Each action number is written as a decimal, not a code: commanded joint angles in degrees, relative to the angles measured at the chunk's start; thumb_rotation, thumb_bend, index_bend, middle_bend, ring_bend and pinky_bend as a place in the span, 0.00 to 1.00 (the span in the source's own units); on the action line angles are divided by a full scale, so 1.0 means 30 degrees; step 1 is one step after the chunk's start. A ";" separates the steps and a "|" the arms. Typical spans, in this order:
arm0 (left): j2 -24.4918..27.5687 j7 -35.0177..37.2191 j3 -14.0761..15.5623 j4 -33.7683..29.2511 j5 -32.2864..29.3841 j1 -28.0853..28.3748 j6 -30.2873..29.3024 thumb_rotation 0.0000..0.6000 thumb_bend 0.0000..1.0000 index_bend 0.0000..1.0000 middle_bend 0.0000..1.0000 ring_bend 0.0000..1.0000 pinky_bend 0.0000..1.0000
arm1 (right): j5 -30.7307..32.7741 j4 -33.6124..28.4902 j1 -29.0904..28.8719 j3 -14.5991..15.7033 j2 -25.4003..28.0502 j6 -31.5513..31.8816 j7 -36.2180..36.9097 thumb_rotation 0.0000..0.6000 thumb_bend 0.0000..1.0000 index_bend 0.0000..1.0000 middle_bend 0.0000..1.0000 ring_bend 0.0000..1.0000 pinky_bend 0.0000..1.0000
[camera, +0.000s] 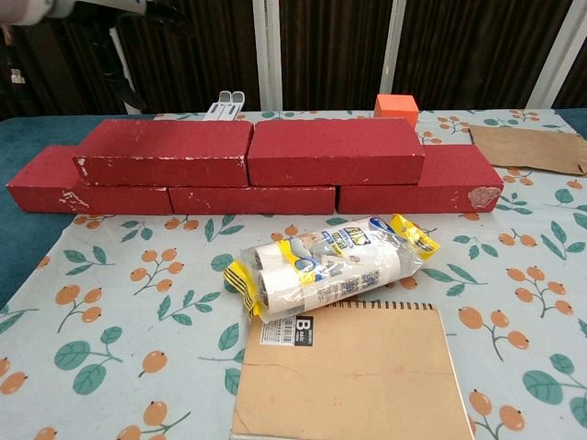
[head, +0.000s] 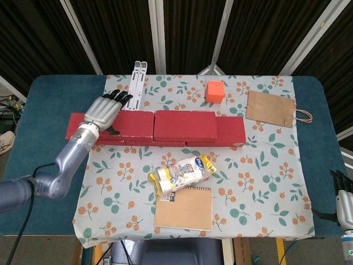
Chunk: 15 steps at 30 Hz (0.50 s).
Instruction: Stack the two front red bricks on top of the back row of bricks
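Two red bricks lie side by side on a lower row of red bricks: the left upper brick (head: pixel 132 125) (camera: pixel 165 151) and the right upper brick (head: pixel 185 126) (camera: pixel 335 149). The lower row (head: pixel 231 131) (camera: pixel 252 199) sticks out at both ends. My left hand (head: pixel 105 110) hovers above the left upper brick's left end, fingers spread, holding nothing. In the chest view only its underside (camera: pixel 138 9) shows at the top left edge. My right hand (head: pixel 343 193) hangs off the table's right front corner, fingers extended, empty.
An orange cube (head: pixel 215 91) (camera: pixel 396 105), a white stand (head: pixel 137 83) and a brown paper bag (head: pixel 273 109) lie behind the bricks. In front lie a wrapped pack of rolls (head: pixel 181 172) (camera: pixel 326 266) and a brown notebook (head: pixel 185 208) (camera: pixel 353 371).
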<state>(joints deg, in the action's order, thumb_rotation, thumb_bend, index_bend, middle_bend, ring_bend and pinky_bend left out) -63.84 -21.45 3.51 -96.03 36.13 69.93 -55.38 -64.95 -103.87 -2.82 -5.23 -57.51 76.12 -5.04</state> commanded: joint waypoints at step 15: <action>-0.2023 0.1201 0.4861 -0.0553 1.2605 -1.5790 -1.5496 1.00 0.00 0.11 0.00 0.00 0.19 | -0.6086 0.3142 0.0676 0.0388 -0.1227 0.3639 0.2845 1.00 0.06 0.00 0.03 0.00 0.00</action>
<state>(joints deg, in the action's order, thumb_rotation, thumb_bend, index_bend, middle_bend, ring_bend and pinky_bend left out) -67.90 -19.53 17.42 -100.03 72.47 25.02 -100.80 -82.73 -94.84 -1.01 -4.16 -60.93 86.57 3.22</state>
